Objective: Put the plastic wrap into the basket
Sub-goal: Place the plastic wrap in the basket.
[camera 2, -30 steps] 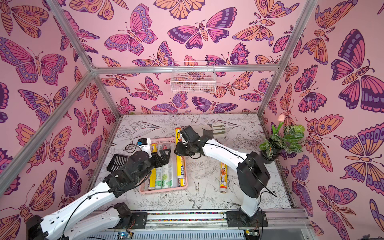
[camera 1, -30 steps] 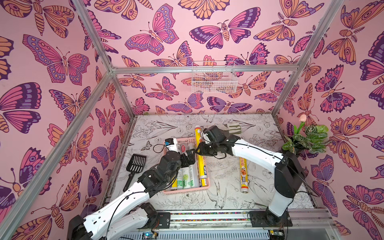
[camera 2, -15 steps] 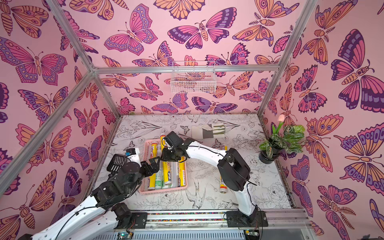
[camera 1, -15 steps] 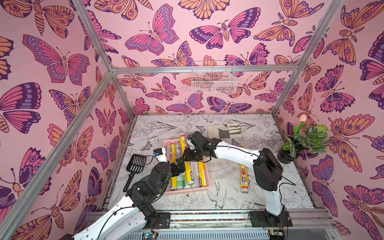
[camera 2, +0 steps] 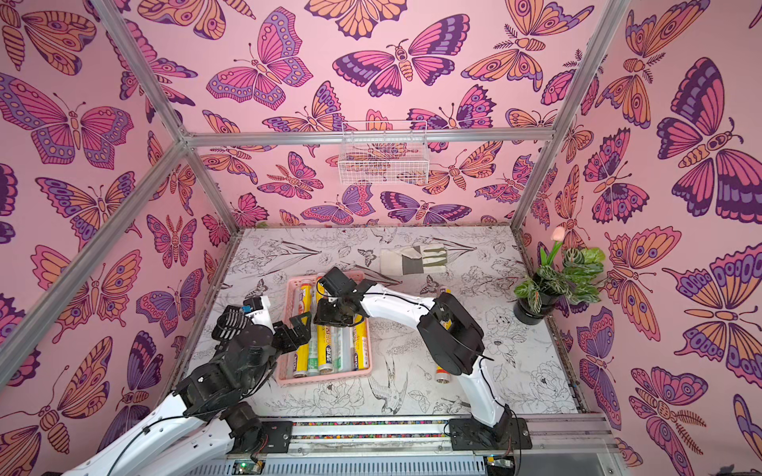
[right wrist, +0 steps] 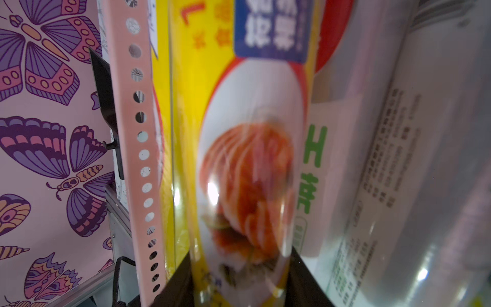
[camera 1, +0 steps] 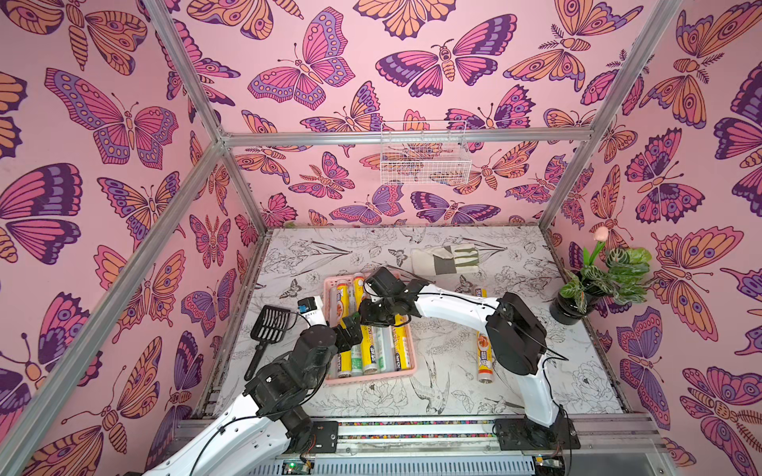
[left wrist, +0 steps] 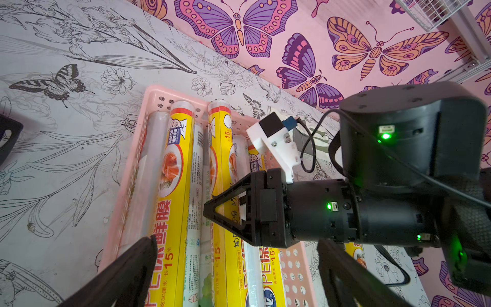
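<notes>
Pink wallpaper with large butterflies covers the walls, and the table [camera 1: 453, 395] carries a print of black line drawings of flowers and birds. Near its middle lies the pink basket [camera 1: 373, 378]. Most of the plastic wrap [camera 1: 368, 350] is already inside it, yellow rolls and whitish rolls with green print lying side by side along its length. One loose roll [camera 1: 484, 354], also yellow, lies on the table to the right of the basket, apart from it and partly hidden by the right arm.

The right gripper [camera 1: 368, 318] is low over the far half of the basket, with its jaws closed on a yellow roll [right wrist: 247, 172]. In the right wrist view this roll runs between the black fingers [right wrist: 175, 287], just beside the perforated basket wall. I cannot tell whether it rests on the rolls below.

The left gripper [camera 1: 348, 329] hangs over the left side of the basket with its jaws wide apart, and it holds nothing.

A black scoop [camera 1: 270, 325] lies left of the basket, a glove [camera 1: 445, 259] lies behind it, and a potted plant [camera 1: 598, 280] stands at the right edge.
</notes>
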You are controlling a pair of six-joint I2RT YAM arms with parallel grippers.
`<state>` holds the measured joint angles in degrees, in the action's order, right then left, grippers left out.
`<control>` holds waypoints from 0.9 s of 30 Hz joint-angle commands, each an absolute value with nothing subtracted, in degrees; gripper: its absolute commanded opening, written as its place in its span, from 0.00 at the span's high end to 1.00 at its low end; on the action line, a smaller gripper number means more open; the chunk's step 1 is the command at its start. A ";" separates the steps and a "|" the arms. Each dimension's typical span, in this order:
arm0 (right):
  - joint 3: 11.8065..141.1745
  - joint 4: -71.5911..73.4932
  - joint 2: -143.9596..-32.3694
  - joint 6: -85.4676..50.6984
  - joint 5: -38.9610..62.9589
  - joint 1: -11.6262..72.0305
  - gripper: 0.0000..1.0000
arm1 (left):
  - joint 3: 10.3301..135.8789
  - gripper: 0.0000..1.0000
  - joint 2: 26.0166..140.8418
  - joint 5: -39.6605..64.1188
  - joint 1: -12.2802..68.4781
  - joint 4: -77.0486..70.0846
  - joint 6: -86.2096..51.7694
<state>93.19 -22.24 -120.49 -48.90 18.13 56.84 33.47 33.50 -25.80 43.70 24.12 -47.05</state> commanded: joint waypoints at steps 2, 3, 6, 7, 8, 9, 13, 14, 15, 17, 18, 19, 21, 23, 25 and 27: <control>95.38 -22.19 -121.92 -50.02 18.84 57.30 0.62 | 33.38 0.00 33.82 -27.44 43.20 25.20 -47.07; 95.49 -22.32 -122.16 -50.09 19.11 57.28 0.62 | 33.40 0.00 33.91 -27.44 43.15 25.22 -47.03; 95.67 -22.57 -122.54 -50.27 19.49 57.39 0.61 | 33.62 0.00 34.25 -27.36 43.15 25.24 -46.81; 95.67 -22.50 -122.68 -50.33 19.74 57.47 0.61 | 33.70 0.00 34.36 -27.34 43.15 25.20 -46.75; 95.80 -22.67 -122.86 -50.28 19.99 57.52 0.61 | 33.75 0.00 34.43 -27.27 43.11 25.18 -46.76; 96.05 -22.98 -123.17 -50.28 20.20 57.57 0.60 | 33.71 0.00 34.45 -27.30 43.11 25.14 -46.91; 96.62 -23.64 -123.71 -50.10 20.52 57.75 0.57 | 33.75 0.00 34.43 -27.31 43.07 25.22 -47.02; 96.81 -23.90 -123.84 -50.01 20.57 57.79 0.56 | 33.79 0.00 34.45 -27.29 43.07 25.20 -47.02; 96.93 -24.07 -123.83 -49.92 20.56 57.75 0.56 | 33.89 0.00 34.45 -27.28 43.07 25.19 -47.09; 96.94 -24.25 -123.67 -49.83 20.43 57.79 0.55 | 33.94 0.00 34.45 -27.31 43.13 25.12 -47.04; 97.01 -24.42 -123.54 -49.75 20.15 57.79 0.54 | 34.10 0.00 34.53 -27.36 43.07 25.16 -47.02; 97.00 -24.59 -123.43 -49.66 19.88 57.77 0.53 | 34.16 0.00 34.54 -27.31 43.07 25.19 -47.02; 96.86 -24.86 -123.07 -49.49 19.36 57.78 0.52 | 34.25 0.00 34.71 -27.26 43.07 25.14 -47.02; 96.69 -25.21 -122.57 -49.39 18.53 57.80 0.52 | 34.37 0.00 34.94 -27.12 43.07 25.11 -47.02; 96.12 -25.16 -121.96 -49.39 17.67 57.79 0.50 | 34.49 0.00 35.22 -27.12 43.07 25.13 -47.02; 95.68 -25.14 -121.36 -49.35 16.94 57.81 0.48 | 34.69 0.00 35.57 -27.00 43.07 25.11 -47.03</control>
